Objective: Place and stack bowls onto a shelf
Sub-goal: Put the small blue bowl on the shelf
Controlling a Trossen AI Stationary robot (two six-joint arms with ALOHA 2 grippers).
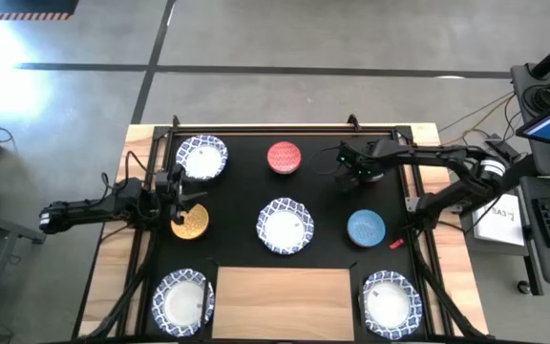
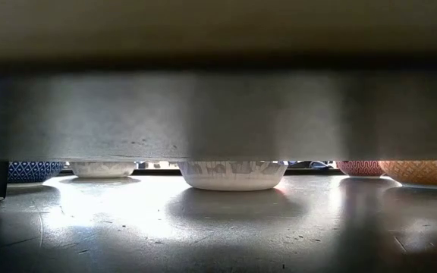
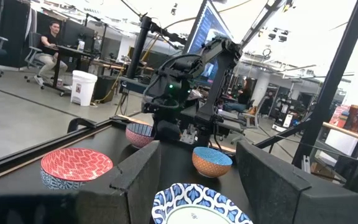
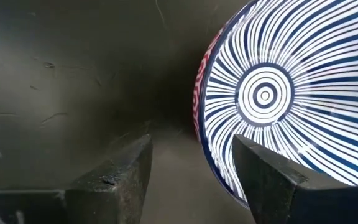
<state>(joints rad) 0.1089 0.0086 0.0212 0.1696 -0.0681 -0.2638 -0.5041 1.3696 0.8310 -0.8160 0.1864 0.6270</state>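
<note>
Shelf: flat rectangular light-wood board (image 1: pixel 283 302) at the near edge of the black mat (image 1: pixel 323 205), between two bowls; nothing rests on it.
Large bowls: four white round bowls with blue patterned rims in the high view. One at mat centre (image 1: pixel 285 226), one at the far left corner (image 1: pixel 201 158), one left of the board (image 1: pixel 182 300), one right of it (image 1: pixel 391 299).
Small bowls: red patterned bowl (image 1: pixel 285 158) at far centre; patterned bowl, blue inside and orange outside, right of centre; yellow-gold bowl (image 1: pixel 190 224) left of centre.
Striped bowl: blue-and-white radial-striped bowl with a reddish outer wall (image 4: pixel 278 99) fills the right wrist view; under the right gripper.
Right gripper: (image 1: pixel 355 167) low over the far right part of the mat, between the red and blue bowls. Fingers spread, one finger (image 4: pixel 272 177) over the striped bowl's rim, the other (image 4: pixel 114 174) outside on the mat; nothing clamped.
Left gripper: (image 1: pixel 181 196) at the mat's left side, between the far left white bowl and the yellow-gold one. Fingers parted, empty.
Low view: mostly blocked by a dark bar; bowl bases show beneath it.
Background: a person seated at a desk (image 3: pixel 50 40), well away.
</note>
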